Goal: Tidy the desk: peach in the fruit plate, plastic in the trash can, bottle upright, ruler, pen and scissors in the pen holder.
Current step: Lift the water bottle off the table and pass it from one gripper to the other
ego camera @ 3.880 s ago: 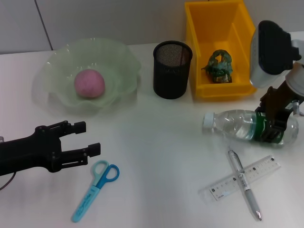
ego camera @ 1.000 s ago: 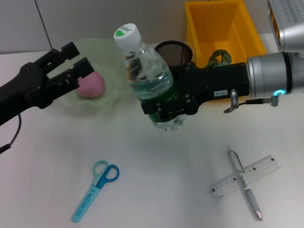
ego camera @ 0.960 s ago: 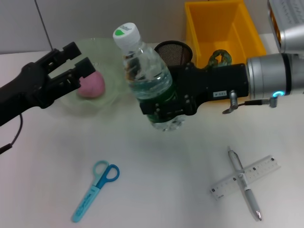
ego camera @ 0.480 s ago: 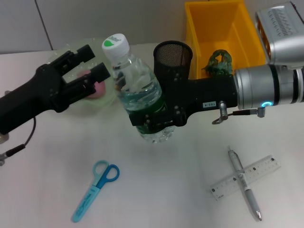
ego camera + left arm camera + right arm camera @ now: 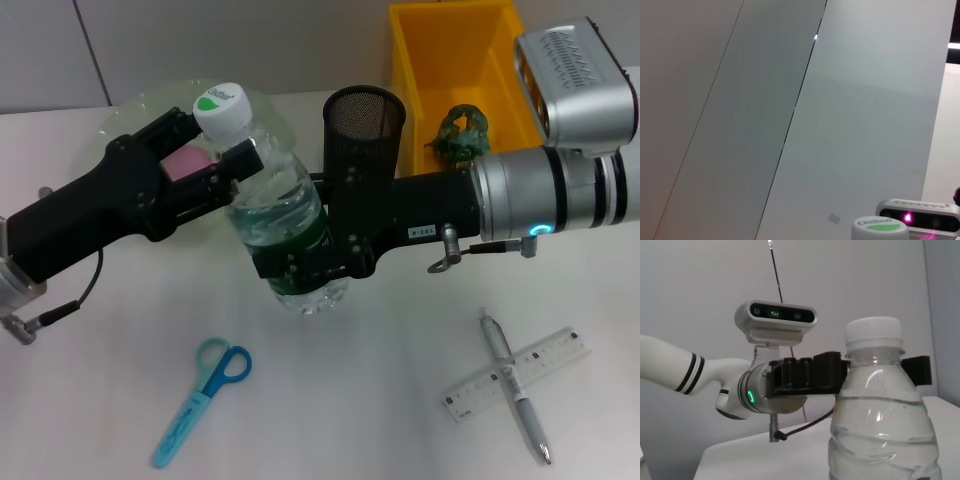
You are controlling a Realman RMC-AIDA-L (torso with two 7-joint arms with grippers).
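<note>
White desk [image 5: 90, 400] carries scissors [image 5: 202, 398], pen [image 5: 513, 384] crossing ruler [image 5: 516, 373], pen holder [image 5: 364, 128], seemingly trash can [image 5: 460, 60].

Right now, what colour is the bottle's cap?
White with a green mark on top, seen best in the head view: cap of the bottle.

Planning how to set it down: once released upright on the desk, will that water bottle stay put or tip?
The water bottle, gripped low by the right pincer, looks tall on a narrow base, so it may tip. Its rounded sides would likely roll. The thin clear plastic probably flexes.
</note>
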